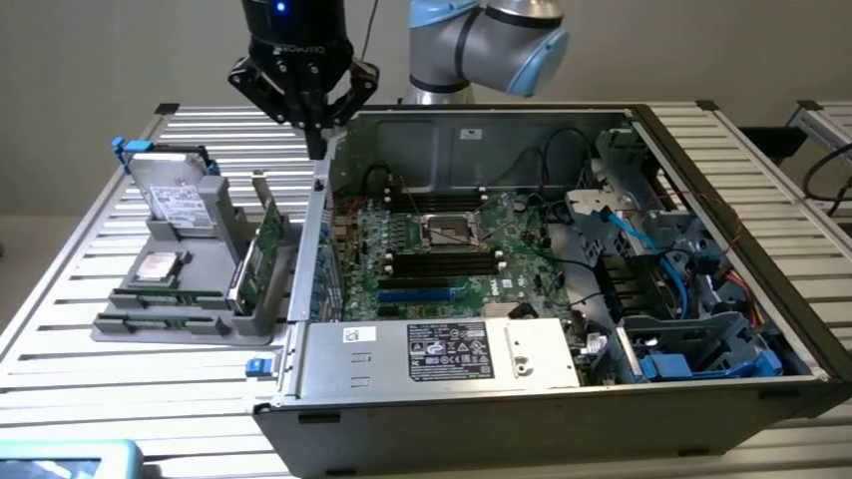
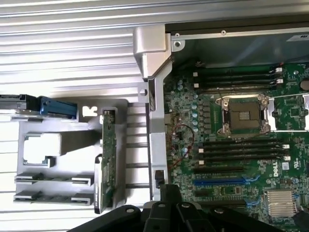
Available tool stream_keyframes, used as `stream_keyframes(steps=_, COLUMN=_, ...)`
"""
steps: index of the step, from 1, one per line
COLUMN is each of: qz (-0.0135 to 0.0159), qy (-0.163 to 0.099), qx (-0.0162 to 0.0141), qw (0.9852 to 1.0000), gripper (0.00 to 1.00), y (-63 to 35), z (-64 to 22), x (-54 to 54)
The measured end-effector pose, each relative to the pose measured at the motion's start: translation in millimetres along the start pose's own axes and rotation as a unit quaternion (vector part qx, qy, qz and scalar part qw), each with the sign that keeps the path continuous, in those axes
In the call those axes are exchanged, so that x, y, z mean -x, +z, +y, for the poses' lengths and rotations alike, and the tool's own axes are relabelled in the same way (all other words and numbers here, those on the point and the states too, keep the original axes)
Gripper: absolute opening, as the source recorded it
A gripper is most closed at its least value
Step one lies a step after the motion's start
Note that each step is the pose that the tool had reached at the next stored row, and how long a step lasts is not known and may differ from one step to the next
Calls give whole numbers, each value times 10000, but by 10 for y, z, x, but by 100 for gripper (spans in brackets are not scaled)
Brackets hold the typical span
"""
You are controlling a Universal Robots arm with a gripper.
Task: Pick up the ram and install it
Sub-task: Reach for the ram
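Nearest: silver metal power-supply box (image 1: 540, 349), its black-and-white label (image 1: 449, 351) too small to read, inside open grey steel computer case (image 1: 426, 140). Above case's side wall (image 1: 317, 239), black ROBOTIQ-marked gripper (image 1: 315, 130), jaws seemingly pressed together, holding nothing. Just outside that wall, standing on edge in grey plastic holder (image 1: 180, 327): long thin green expansion card (image 2: 109, 159). Inside case, green motherboard (image 2: 186, 116) marked DELL.

One case (image 1: 533, 431), one motherboard (image 1: 501, 236), one hard drive (image 1: 179, 198) (image 1: 160, 267)

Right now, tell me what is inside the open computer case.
A green motherboard with a processor socket and black memory slots, plus cables. The labelled metal box at the front covers whatever lies under it.
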State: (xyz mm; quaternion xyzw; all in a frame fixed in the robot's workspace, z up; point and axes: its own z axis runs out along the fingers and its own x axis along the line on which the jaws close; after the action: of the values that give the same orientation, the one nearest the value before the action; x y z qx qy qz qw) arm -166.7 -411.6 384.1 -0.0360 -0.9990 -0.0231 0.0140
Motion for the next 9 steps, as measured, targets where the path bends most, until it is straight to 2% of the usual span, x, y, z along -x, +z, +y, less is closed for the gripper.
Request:
stream_keyframes(steps=3, qz=29, qy=1, qx=-3, qw=10000, gripper=11, y=52, z=-9, x=-93)
stream_keyframes(steps=9, qz=31, qy=2, qx=-6, qw=10000, gripper=11, y=155, z=-31, x=-324)
